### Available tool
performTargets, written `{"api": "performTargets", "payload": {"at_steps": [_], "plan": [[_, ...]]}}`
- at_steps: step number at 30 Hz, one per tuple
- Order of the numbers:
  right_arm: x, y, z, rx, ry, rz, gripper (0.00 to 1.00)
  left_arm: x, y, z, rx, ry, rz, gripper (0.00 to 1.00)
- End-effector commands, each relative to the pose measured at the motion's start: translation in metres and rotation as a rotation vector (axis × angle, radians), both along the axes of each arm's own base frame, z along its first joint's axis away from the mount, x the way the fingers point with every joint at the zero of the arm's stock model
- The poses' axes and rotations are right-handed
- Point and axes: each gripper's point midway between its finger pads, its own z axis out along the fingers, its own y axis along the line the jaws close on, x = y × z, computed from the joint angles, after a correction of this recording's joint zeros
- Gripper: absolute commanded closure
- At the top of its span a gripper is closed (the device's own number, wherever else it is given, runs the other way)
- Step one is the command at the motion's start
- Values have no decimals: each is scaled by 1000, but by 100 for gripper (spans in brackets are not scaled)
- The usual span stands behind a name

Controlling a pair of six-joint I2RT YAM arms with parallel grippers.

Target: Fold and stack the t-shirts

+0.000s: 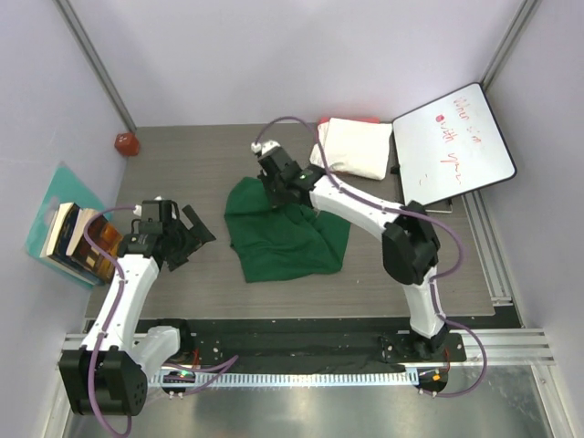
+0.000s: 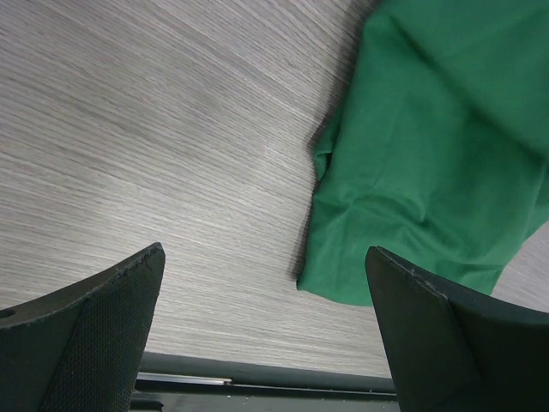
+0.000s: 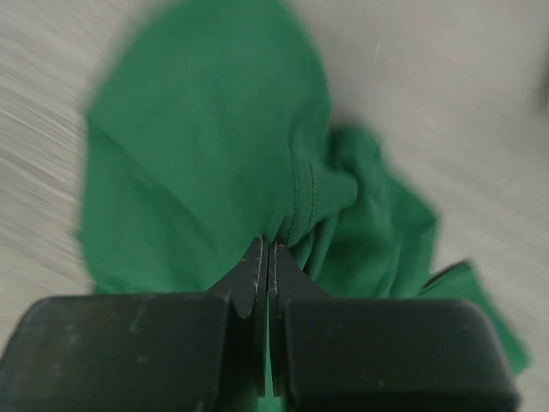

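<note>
Nearest us, our left gripper (image 1: 187,239) hangs wide open, the green t-shirt (image 1: 290,235) lying near, to its right. Our right gripper (image 3: 268,251) pinches that shirt's far edge; beyond waits the cream folded t-shirt (image 1: 356,148).

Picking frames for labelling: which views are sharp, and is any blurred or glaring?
Right wrist: blurred, the green shirt and table smeared. Left wrist: sharp, wood grain crisp. Top view: sharp, evenly lit, with glare on the metal strip at the bottom.

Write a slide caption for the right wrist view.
Right claw shut on a bunched edge of the green t-shirt.
</note>
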Motion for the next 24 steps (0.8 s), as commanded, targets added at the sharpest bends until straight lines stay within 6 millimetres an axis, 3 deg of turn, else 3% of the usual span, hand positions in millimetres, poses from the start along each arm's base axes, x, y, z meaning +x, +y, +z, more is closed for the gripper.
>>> {"api": "performTargets", "payload": {"at_steps": [1, 4, 7, 8, 10, 11, 12, 13, 16, 20, 24], "plan": [[3, 13, 0, 79, 0, -28, 99, 5, -2, 5, -9, -37, -16, 0], [5, 16, 29, 109, -41, -13, 99, 6, -2, 4, -10, -32, -16, 0], [5, 16, 101, 186, -123, -1, 99, 7, -3, 3, -17, -30, -15, 0], [6, 17, 150, 253, -193, 1, 99, 7, -4, 4, -23, -34, -15, 0], [-9, 15, 201, 303, -250, 26, 99, 5, -6, 6, -34, -40, -19, 0], [-16, 10, 253, 369, -336, 37, 99, 5, -6, 7, -36, -45, -18, 0], [-26, 5, 277, 391, -373, 44, 99, 5, -7, 10, -42, -58, -20, 0], [-43, 2, 319, 457, -440, 64, 99, 4, -8, 10, -47, -60, -22, 0], [-70, -15, 372, 538, -515, 76, 99, 2, -13, 15, -70, -77, -36, 0], [-90, -35, 401, 598, -557, 91, 99, -2, -17, 19, -92, -92, -54, 0], [-91, -44, 401, 555, -591, 89, 99, -4, -18, 21, -94, -110, -56, 0]]}}
